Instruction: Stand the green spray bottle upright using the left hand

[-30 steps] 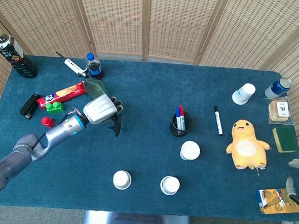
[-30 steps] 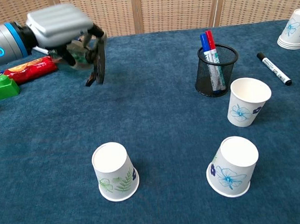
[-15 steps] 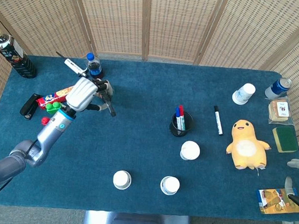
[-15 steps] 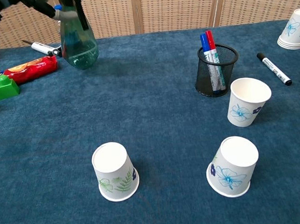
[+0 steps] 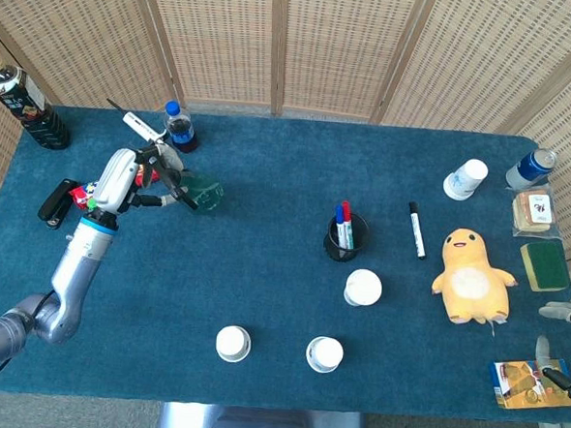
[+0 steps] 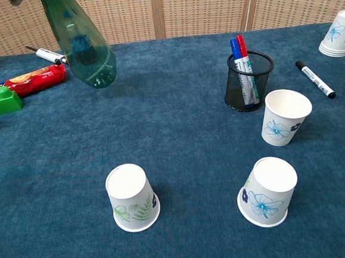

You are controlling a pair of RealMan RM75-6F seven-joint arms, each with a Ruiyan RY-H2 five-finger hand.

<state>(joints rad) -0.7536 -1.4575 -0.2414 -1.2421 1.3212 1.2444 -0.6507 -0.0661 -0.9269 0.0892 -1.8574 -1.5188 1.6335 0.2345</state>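
From the head view, your left hand (image 5: 121, 180) holds the green spray bottle (image 5: 195, 190) by its neck and trigger part, with the fingers wrapped around it. The bottle is in the air over the left part of the blue table (image 5: 282, 262), and its round bottom points to the right, toward the middle of the table, so it is tilted and not yet upright. Just behind it stands a small water bottle with blue cap (image 5: 179, 126), and beside your hand lie a red snack pack (image 5: 83, 192) and some toy bricks (image 5: 94, 202). Of your right hand (image 5: 563, 313) you see only some pale fingers at the far right edge (I cannot tell if they are spread or closed).

From the chest view, the hand itself is out of the picture at the top. The green spray bottle (image 6: 85, 49) hangs down from the upper left, with its base lower and more to the right than its neck, and it does not touch the cloth. A white lighter (image 6: 50, 55) lies behind it.

I judge that you are in the middle step: the bottle is lifted but not set down. Next you need to turn the wrist until the base is flat, lower it on a free place of the cloth, and only then open the fingers slowly.
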